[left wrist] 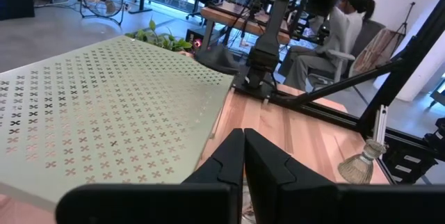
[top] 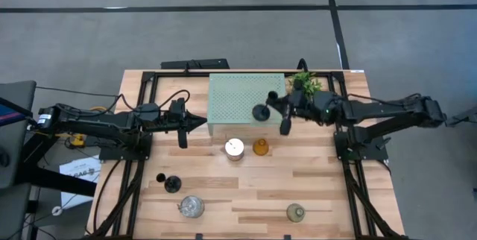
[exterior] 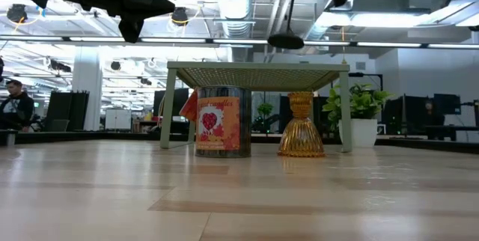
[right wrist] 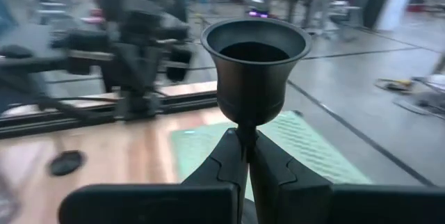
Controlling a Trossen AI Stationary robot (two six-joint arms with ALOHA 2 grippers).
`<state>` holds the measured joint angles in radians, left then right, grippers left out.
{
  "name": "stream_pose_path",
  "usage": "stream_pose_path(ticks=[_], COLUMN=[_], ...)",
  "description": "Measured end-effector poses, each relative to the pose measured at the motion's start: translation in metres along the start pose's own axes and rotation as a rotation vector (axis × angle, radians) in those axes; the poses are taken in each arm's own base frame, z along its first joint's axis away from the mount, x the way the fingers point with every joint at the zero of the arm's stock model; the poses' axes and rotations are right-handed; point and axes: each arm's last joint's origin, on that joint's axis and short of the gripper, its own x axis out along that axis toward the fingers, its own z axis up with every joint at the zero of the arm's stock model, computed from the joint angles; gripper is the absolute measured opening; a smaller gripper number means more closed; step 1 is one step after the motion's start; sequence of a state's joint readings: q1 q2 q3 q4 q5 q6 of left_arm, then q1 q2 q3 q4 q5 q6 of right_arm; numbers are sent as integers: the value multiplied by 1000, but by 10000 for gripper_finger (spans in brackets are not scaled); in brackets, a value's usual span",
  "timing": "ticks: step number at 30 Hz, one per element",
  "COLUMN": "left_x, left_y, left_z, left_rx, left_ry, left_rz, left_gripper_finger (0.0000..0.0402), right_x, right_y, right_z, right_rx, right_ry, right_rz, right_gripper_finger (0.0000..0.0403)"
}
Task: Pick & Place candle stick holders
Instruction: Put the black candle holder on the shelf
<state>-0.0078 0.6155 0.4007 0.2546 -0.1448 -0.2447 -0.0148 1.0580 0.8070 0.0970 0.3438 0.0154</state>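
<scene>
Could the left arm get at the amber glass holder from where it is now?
Probably yes. The left claw is shut and empty, hovering beside the green stand. The amber holder stands on open table in front of that stand, with only the candle tin beside it. The right claw is busy holding a black holder.

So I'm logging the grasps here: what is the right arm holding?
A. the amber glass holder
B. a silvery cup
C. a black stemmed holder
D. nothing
C: the right gripper pinches the slim stem of a black stemmed holder, carried over the green perforated stand.
</scene>
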Motion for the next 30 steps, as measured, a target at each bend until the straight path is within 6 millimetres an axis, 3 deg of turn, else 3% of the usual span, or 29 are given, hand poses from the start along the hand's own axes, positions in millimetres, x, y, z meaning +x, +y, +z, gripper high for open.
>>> stream_pose_path(ticks=[8,18,24,30], left_x=[0,0,0,0], left_y=[0,0,1,1], left_z=[0,0,0,0], left_rx=[0,0,0,0], left_ry=[-1,-5,-5,-5], left_rz=[4,18,19,19], left_gripper_finger=[11,11,11,11], right_x=[8,17,44,50], right_y=[-39,-70,-79,-81], right_z=[0,55,40,43], right_rx=[11,-27,-19,18], right_ry=[57,152,251,193], right_rz=[-157,-209,-215,-210], right_gripper_finger=[1,1,1,1])
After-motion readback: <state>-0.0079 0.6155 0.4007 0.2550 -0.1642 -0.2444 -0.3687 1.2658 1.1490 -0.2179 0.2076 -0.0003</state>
